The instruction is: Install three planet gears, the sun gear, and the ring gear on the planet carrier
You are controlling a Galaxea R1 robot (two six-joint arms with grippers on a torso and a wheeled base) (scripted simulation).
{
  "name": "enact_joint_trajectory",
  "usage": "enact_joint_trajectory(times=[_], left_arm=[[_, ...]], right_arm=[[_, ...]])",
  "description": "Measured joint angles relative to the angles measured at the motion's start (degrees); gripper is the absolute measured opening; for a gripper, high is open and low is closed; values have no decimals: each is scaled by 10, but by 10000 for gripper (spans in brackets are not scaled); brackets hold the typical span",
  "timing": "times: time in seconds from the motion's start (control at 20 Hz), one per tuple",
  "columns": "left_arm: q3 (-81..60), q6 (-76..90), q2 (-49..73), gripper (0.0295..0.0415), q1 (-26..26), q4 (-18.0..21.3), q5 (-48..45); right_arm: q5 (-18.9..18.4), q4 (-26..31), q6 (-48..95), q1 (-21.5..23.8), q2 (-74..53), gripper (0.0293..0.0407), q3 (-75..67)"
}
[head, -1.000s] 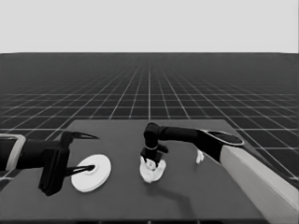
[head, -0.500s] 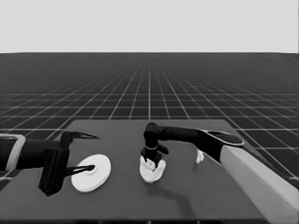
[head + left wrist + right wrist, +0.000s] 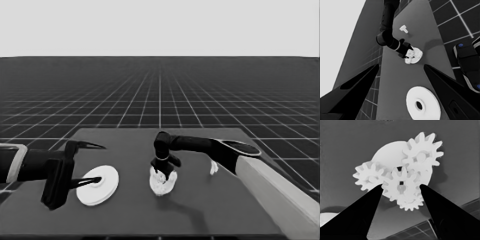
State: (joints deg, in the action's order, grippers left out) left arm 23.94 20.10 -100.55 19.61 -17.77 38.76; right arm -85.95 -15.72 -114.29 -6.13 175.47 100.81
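My right gripper (image 3: 164, 172) reaches down onto the smaller round part (image 3: 162, 184) at the table's middle. In the right wrist view this part (image 3: 387, 155) carries small gears: one at its upper right (image 3: 421, 151), one at its left (image 3: 368, 177), one low down (image 3: 408, 203), half hidden. A fourth gear (image 3: 400, 184) sits over the centre, and the right gripper (image 3: 401, 186) is shut on it, a fingertip touching its teeth on each side. The larger round part (image 3: 97, 186) lies under my waiting left gripper (image 3: 95, 164), which stands open and holds nothing.
A thin white piece (image 3: 214, 167) lies right of the smaller round part, beside the right arm's forearm. The left wrist view shows dark machinery with blue lights (image 3: 467, 62) past the table's edge. The right arm's pale grey part (image 3: 280, 195) fills the lower right corner.
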Motion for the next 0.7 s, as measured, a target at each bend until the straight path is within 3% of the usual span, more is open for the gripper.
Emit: enact_joint_trajectory(times=[0.7], left_arm=[[0,0,0,385,0,0,0]], right_arm=[[0,0,-84,0,0,309,0]])
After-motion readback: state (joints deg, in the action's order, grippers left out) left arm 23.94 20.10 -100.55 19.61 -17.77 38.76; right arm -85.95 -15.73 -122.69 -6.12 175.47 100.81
